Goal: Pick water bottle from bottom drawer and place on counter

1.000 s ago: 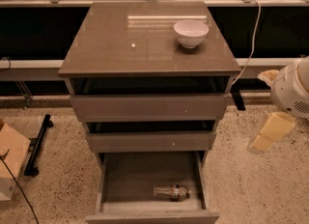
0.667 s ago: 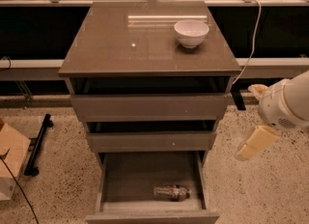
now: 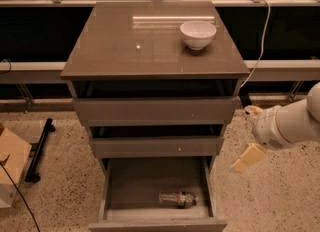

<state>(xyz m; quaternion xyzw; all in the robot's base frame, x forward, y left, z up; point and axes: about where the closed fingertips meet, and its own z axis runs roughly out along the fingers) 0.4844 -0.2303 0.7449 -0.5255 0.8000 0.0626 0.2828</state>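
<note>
Water bottle (image 3: 178, 199): laid on its side on the bare grey inside of the bottom drawer (image 3: 131, 186), close to that drawer's front wall and right of its middle; nothing is touching it
Bottom drawer: pulled well out, so that its whole floor is seen from above
Middle drawer (image 3: 155, 147): set directly above the bottom drawer and drawn out only a little
Top drawer (image 3: 155, 111): set higher above the bottom drawer, also drawn out only a little
Counter (image 3: 135, 51): the glossy top slab, highest above the bottom drawer and wider than it
White bowl (image 3: 198, 34): stood upright on the counter, above and behind the bottom drawer's right side
Gripper (image 3: 250, 135): held in the air to the right of the bottom drawer, outside it and higher than its rim, apart from the cabinet
Fingers (image 3: 248, 157): spread wide apart, with nothing held between them
Cardboard box (image 3: 10, 168): set on the speckled floor (image 3: 60, 201), well to the left of the bottom drawer
</note>
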